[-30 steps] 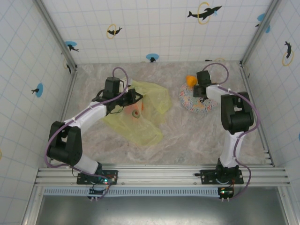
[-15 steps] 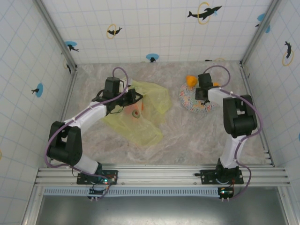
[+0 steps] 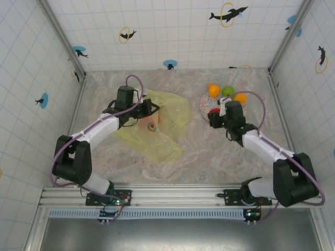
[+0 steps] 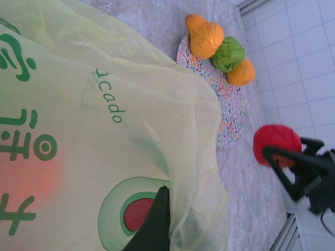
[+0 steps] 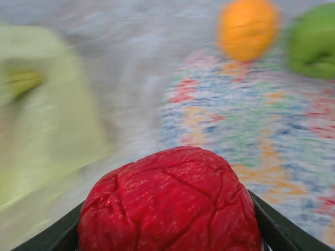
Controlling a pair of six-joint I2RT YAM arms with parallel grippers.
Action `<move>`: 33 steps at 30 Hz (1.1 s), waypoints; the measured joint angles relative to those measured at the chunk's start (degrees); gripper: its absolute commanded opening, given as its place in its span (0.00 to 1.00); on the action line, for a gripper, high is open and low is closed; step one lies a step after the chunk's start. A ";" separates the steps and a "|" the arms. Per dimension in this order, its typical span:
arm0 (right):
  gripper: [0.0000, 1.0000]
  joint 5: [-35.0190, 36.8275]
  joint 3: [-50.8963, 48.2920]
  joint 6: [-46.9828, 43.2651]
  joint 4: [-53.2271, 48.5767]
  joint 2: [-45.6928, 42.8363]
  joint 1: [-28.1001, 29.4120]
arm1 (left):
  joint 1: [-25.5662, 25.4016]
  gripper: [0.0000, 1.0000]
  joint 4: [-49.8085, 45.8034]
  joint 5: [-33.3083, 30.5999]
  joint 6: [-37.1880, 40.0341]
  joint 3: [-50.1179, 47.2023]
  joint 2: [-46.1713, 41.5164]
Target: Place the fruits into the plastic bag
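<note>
right end effector (image 3: 213, 117) clamps a wrinkled red toy fruit (image 5: 170, 204), arm extended forward. left end effector (image 3: 152, 109) at yellow-green plastic bag (image 3: 175, 106); grip indiscernible.

Top camera high, near side, looking down, wrist cameras low, close, all sharing the plate (image 3: 204, 105)

Wrinkled red fruit (image 5: 170, 204) held near crumpled yellow-green plastic bag (image 3: 167, 112); two orange fruits (image 4: 205, 36) flank a green fruit (image 4: 228, 53).
</note>
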 measured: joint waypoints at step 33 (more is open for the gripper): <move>0.62 -6.95 9.97 -4.90 34.62 35.28 23.56 | -0.04 0.00 0.44 0.92 -1.09 0.00 -0.02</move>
